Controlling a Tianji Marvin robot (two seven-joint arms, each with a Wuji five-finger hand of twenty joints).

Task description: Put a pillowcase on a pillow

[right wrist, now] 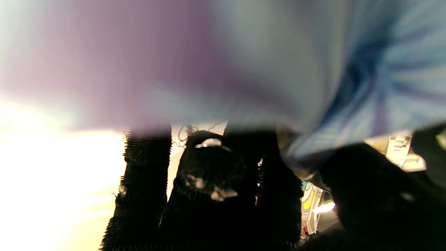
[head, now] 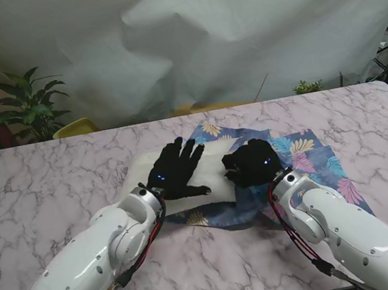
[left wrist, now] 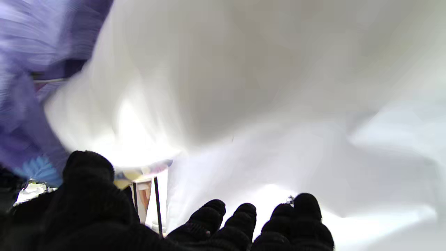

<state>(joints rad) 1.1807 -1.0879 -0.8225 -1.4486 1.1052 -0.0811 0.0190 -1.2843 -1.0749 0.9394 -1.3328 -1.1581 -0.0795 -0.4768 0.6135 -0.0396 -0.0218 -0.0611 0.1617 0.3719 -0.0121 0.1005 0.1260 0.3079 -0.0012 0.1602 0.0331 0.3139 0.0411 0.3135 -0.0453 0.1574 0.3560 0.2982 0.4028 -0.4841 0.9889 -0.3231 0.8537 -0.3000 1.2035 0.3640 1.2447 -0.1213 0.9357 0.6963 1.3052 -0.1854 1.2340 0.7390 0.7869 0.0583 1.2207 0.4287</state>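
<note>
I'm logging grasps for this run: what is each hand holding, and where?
The right hand pinches the pillowcase at its open edge. The left hand hovers spread over the pillow, gripping nothing.

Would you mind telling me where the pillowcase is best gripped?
I would pinch the pillowcase at its open hem beside the white pillow, coming from the right with the right robot hand: there the fabric edge lies loose and bunched.

My stand camera sits high behind my shoulders, looking down and forward across the worktop (head: 51,184) to the backdrop. Each wrist camera looks along my fingers, pressed so close to the cloth that it blurs. All three share the pillowcase (head: 315,158) (left wrist: 21,104) (right wrist: 383,76).
</note>
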